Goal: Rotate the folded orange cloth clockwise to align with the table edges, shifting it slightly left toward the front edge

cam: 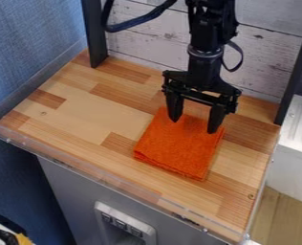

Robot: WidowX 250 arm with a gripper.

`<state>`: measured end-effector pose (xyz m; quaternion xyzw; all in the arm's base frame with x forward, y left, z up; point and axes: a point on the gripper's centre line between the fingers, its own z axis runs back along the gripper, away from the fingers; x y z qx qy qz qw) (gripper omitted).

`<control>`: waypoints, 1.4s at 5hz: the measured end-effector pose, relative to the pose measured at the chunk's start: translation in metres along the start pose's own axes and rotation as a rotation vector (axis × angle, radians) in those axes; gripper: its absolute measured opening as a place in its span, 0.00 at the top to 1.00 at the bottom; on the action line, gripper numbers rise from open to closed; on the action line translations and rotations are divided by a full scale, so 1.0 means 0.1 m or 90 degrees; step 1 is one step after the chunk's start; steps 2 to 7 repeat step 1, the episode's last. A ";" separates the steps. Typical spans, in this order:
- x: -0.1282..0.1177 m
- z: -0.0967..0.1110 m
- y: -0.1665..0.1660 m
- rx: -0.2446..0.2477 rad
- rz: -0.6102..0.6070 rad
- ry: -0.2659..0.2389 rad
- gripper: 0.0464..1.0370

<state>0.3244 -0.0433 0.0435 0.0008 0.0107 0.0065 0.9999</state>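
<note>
The black two-finger gripper hangs over the folded orange cloth, its fingers spread wide. The cloth lies between the front and back edges of the wood-block counter, nearer its right edge than its left.

There is one black gripper with two fingers, and one orange cloth on one wooden surface. Two dark posts stand far left and right; one pale panel, near, has three dark buttons.
</note>
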 end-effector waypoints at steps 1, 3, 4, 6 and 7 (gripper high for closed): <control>0.00 -0.01 0.02 0.005 0.004 0.000 0.04; 0.00 -0.01 0.02 0.005 0.004 0.000 0.04; 0.00 -0.01 0.02 0.005 0.004 0.000 0.04; 0.00 -0.01 0.02 0.005 0.004 0.000 0.04; 0.00 -0.01 0.02 0.005 0.004 0.000 0.04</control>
